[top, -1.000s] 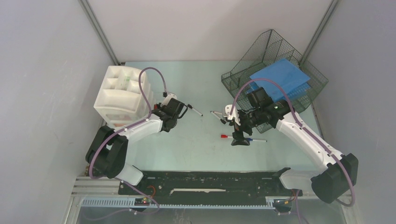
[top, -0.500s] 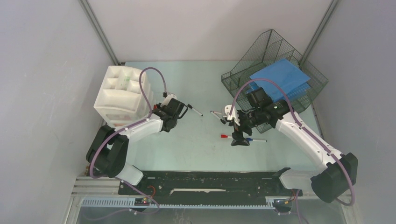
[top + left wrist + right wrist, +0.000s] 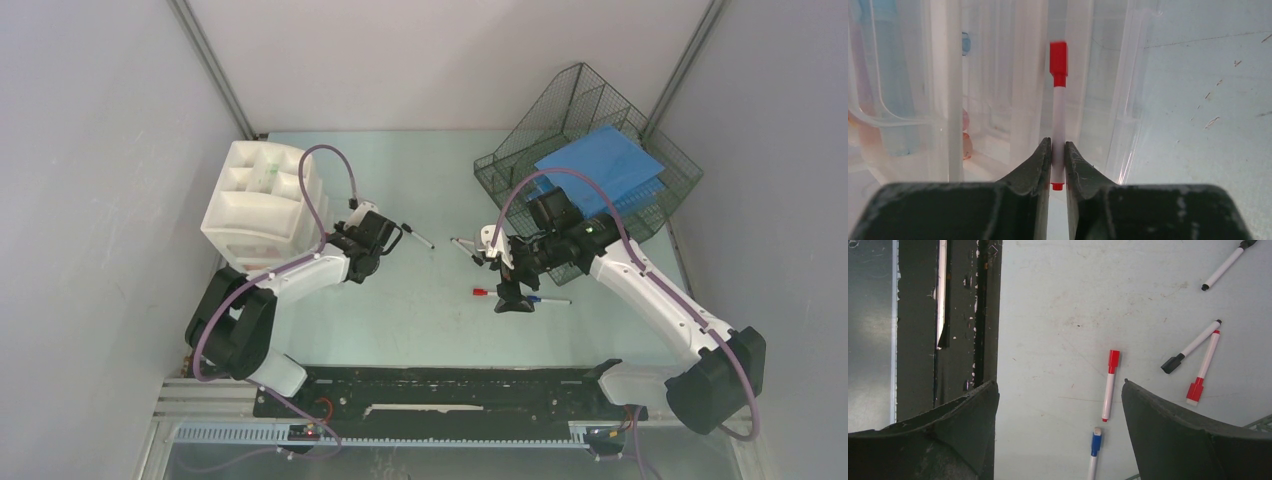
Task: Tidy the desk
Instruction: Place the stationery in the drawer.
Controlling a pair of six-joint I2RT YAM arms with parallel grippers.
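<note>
Left wrist view shows us the left gripper clenched on a red marker. Its two dark fingers pinch the white barrel near the tail. The red cap points away from the camera toward the drawer unit, whose cloudy plastic walls fill the left of that picture. We cannot tell whether the cap touches the plastic.

From the top view we find the white drawer unit at the far left of the desk, with the left gripper just to its right. The desk is the pale green top under both arms, running from the black rail at the near edge to the grey walls. At the far right stands a wire tray with a blue folder in it.

The right gripper hangs over the middle of the desk, its fingers spread wide with nothing between them. Below it we count loose markers on the bare top. There is a second red marker with a blue marker close to its tail. Farther off lie a black marker and a third red marker, their tips close together. A lone black marker lies apart from the rest.
</note>
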